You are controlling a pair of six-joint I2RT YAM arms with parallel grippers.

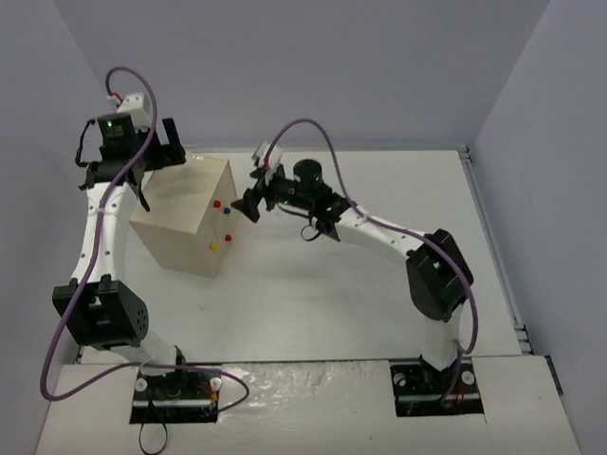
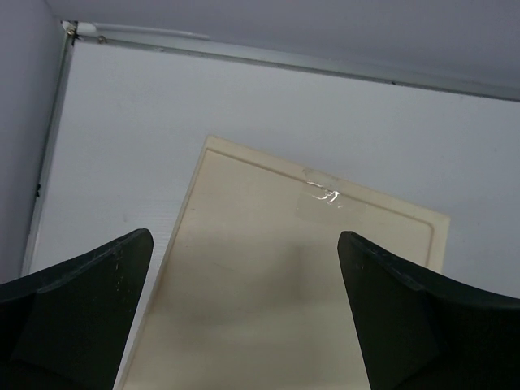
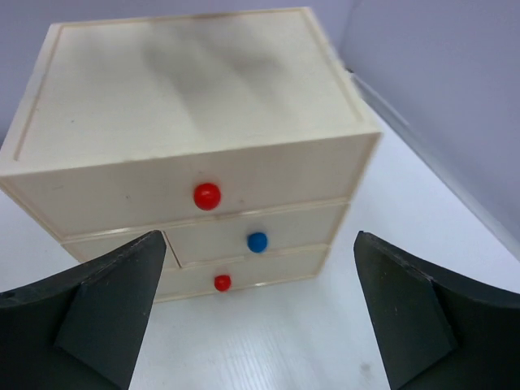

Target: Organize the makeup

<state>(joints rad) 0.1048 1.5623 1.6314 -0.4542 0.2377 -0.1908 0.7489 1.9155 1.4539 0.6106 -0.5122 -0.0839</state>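
No makeup shows in any view. The beige wooden box stands at the back left of the table, and its drawers look pushed in. My left gripper hovers over the box's top, open with nothing between its fingers. My right gripper is in front of the drawer face, a short way off it. It stands open and empty, level with the blue knob. A large red knob sits above that one and a small red knob below.
The box's front also carries a yellow knob. Grey walls close in the table at the back and both sides, with a metal rail along the far edge. The white tabletop stretches between the box and the arm bases.
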